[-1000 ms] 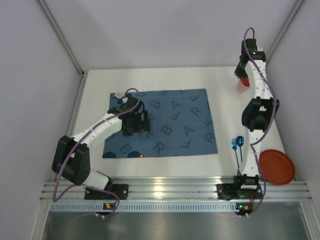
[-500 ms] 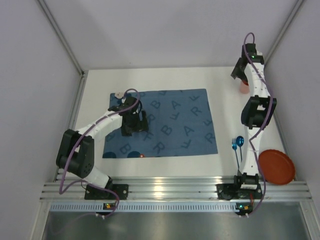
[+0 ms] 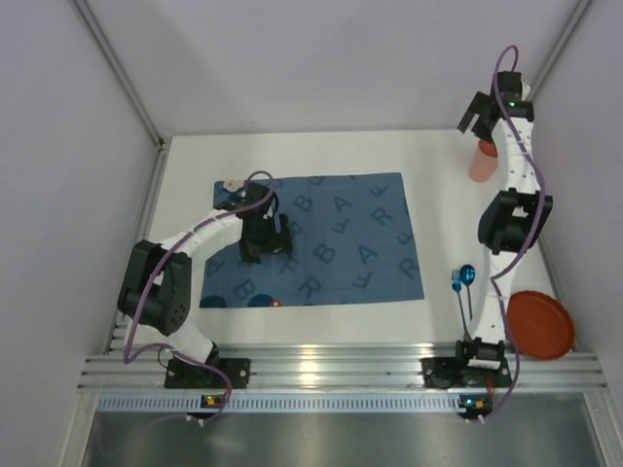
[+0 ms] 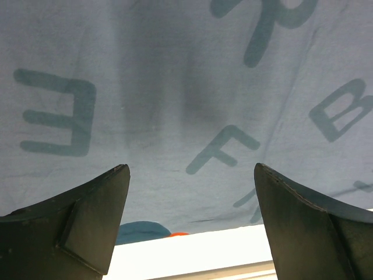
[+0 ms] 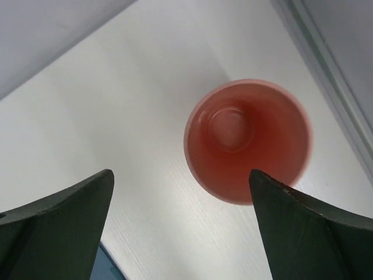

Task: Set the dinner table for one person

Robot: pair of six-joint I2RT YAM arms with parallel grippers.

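While the left pincer and right pincer gape empty, the dinner table looks flat, white, perhaps grained.

Our left arm bends at the elbow and reaches forward, its left tool pointing down with fingers spread wide. Our right arm stretches far forward, its right tool held high, fingers equally wide apart.

White dinner table and what it carries.
A dark blue lettered placemat lies left of centre; a pink cup stands upright far right; a blue spoon and red plate lie near right, apart.
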